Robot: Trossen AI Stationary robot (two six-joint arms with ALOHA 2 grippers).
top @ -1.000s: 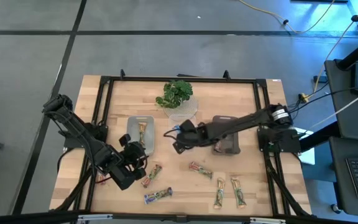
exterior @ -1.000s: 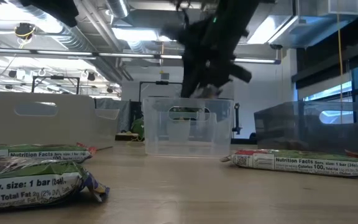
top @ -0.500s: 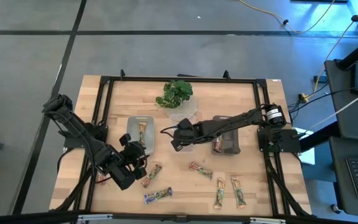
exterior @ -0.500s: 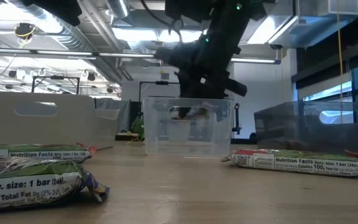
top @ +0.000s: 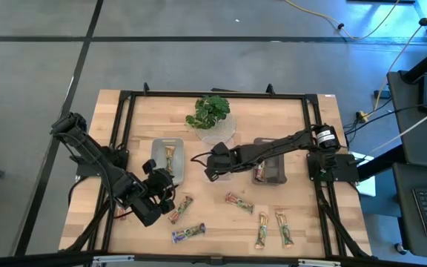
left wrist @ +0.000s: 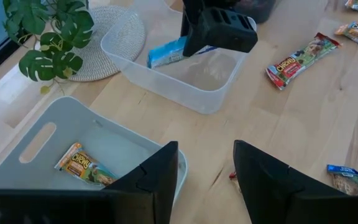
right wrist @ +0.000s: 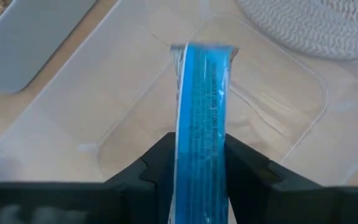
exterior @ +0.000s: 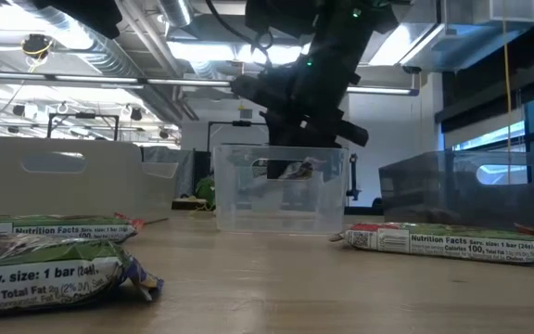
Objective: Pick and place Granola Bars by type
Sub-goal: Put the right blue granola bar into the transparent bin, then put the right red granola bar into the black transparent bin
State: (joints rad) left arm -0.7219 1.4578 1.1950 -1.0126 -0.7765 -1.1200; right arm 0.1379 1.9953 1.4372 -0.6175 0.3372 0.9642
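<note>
My right gripper (top: 212, 167) reaches from the table's right side over the clear bin (left wrist: 178, 76) and is shut on a blue bar (right wrist: 201, 106). The low view shows the bar (exterior: 288, 170) just inside the bin's top. My left gripper (left wrist: 207, 168) is open and holds nothing. It hovers near the white bin (top: 167, 159), where a green-brown bar (left wrist: 82, 165) lies flat. Another bar lies in the dark bin (top: 270, 171). Several bars lie flat on the table: a red-green one (top: 239, 202), two green ones (top: 262, 228) (top: 284, 228), one (top: 180, 208) by my left gripper and a blue one (top: 188, 233). My right gripper pinches the blue bar between its two fingers (right wrist: 160, 163), which lie on its long edges near one end (right wrist: 201, 146). The bar runs forward along the fingers, flat face up. It is lifted clear, and its free end (right wrist: 202, 51) is over the clear bin's floor.
A potted plant (top: 210, 111) on a woven mat (left wrist: 114, 37) stands behind the clear bin, toward the far edge. A black frame (top: 124, 96) runs along the table's edges. Bare wood lies between the bins and the loose bars near the front.
My right gripper has moved a little toward the table's left and down, which lowered the blue bar from above the clear bin's rim to just inside its top. It has stayed shut on the bar. In the last half second it has hardly moved.
</note>
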